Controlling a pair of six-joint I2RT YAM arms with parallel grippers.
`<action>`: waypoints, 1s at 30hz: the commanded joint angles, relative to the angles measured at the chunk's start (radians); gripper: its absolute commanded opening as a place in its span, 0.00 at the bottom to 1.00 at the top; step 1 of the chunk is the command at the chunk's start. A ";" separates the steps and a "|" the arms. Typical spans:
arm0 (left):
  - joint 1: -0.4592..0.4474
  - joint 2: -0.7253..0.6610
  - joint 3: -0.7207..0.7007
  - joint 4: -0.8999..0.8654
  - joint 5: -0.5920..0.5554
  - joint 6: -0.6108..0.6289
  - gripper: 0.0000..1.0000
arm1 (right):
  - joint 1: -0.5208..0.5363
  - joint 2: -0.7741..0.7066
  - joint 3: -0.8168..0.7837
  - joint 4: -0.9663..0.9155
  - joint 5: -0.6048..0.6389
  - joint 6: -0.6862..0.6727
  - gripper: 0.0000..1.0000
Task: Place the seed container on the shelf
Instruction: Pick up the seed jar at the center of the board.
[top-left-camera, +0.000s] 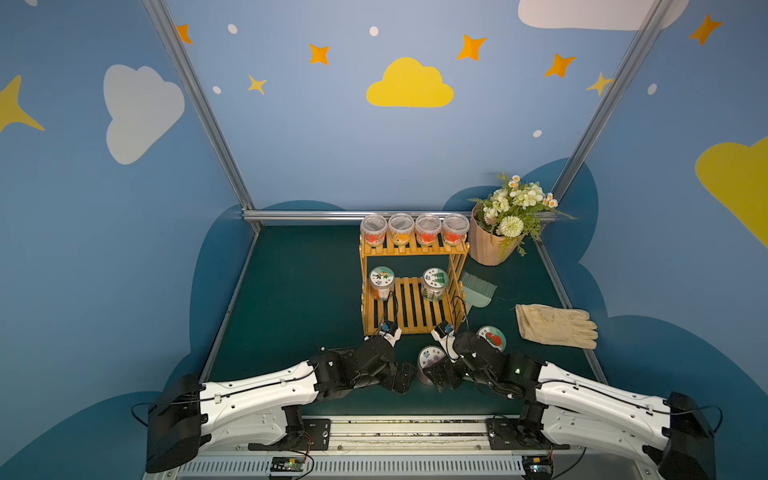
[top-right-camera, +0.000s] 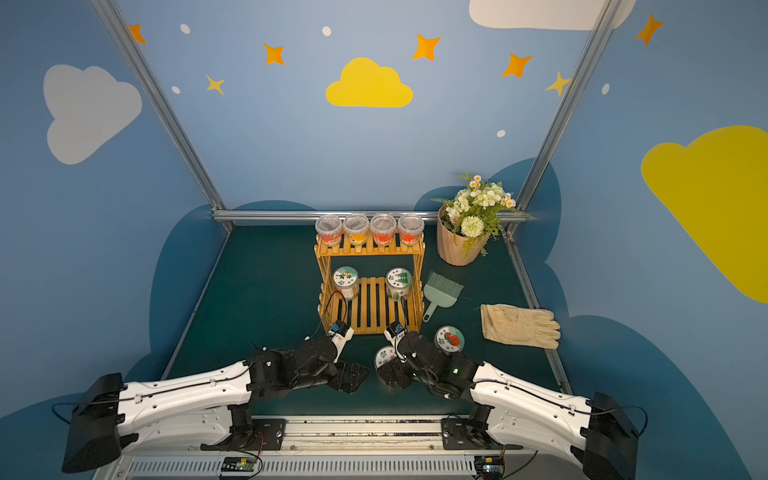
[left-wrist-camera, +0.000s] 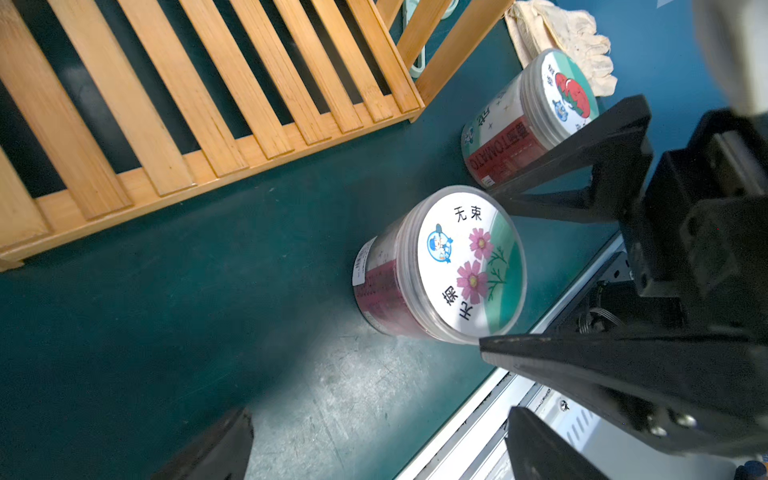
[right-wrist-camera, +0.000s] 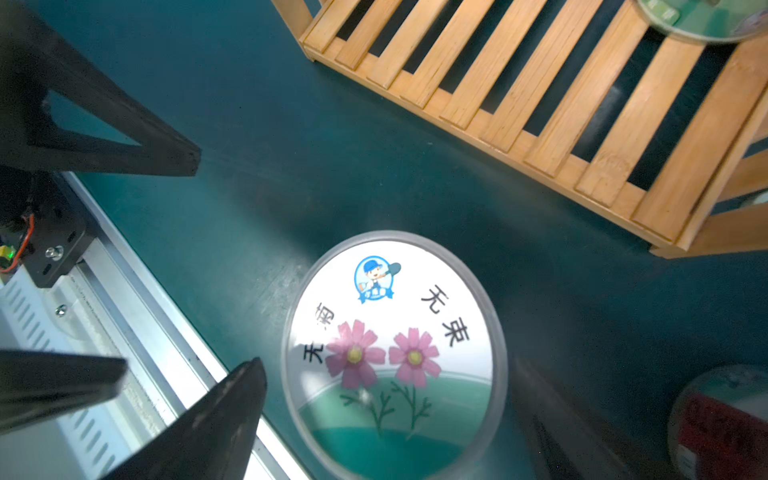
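The container, clear with pink flowers on its lid, stands upright on the green worktop. It is just in front of the shelf, before the right half of the shelf's front edge and not on either tier.

The right claw is spread wide over the container, with one finger on each side of the lid. Nothing is gripped, and I cannot tell whether a finger touches the rim. The left claw sits low in front of the shelf's middle, facing the right claw. Its fingers are apart and it holds nothing.

On the shelf's lower tier, two jars stand at the back corners, one left and one right, with bare slats between them. Four tubs line the top tier side by side.

A tomato jar stands on the worktop off the shelf's right front corner, near the container but apart from it. A small green brush lies just beside the shelf's right side. A pale glove lies farther right of the shelf. A flowerpot stands at the shelf's right rear, close to the top tier.
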 joint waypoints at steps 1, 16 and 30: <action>0.004 0.027 0.030 0.024 0.013 0.012 1.00 | -0.002 0.007 -0.005 0.010 -0.017 -0.047 0.98; 0.004 0.065 0.036 0.020 0.043 0.063 1.00 | -0.005 0.043 0.020 -0.003 0.043 -0.049 0.86; 0.080 -0.130 -0.006 -0.016 -0.003 0.064 1.00 | -0.015 -0.089 0.019 0.092 0.175 0.073 0.84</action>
